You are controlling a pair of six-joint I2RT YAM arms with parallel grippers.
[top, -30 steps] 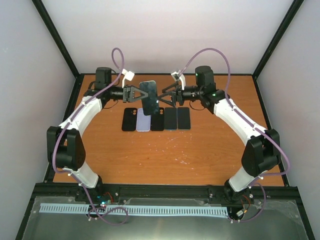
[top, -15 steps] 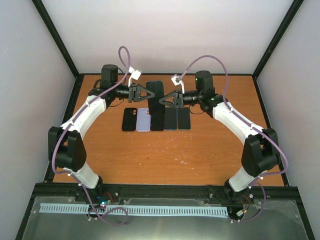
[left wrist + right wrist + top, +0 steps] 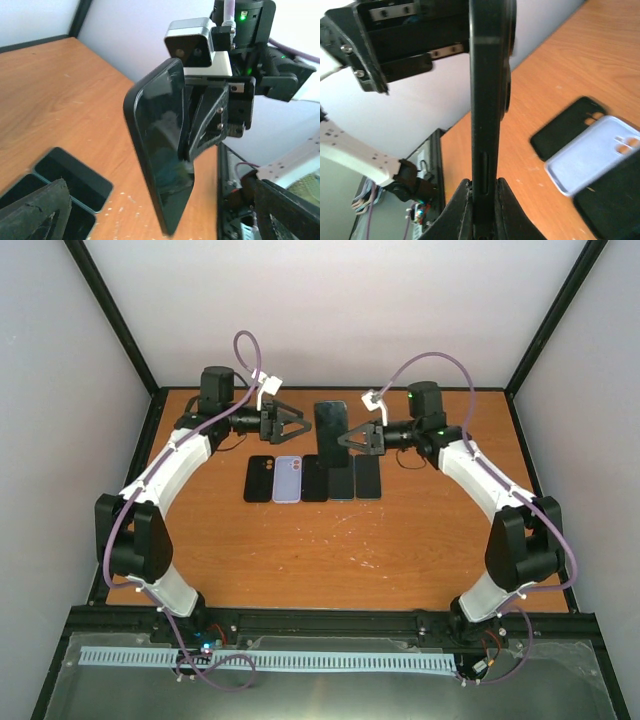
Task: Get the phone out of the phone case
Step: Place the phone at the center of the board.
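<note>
**Phone held off the table, left gripper free**

An orange-brown wooden table (image 3: 330,540) stands between pale walls and black corner posts. The left gripper (image 3: 298,424) gapes wide and holds nothing, just beside the phone (image 3: 332,430). The right gripper (image 3: 348,439) is pinched onto the phone's edge, holding it upright above the row of five cases or phones (image 3: 342,478), with the lilac case (image 3: 288,479) second from the left.

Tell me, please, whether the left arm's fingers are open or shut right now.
Open: the left fingers are spread wide and stand clear of the phone, which only the right fingers pinch.
</note>
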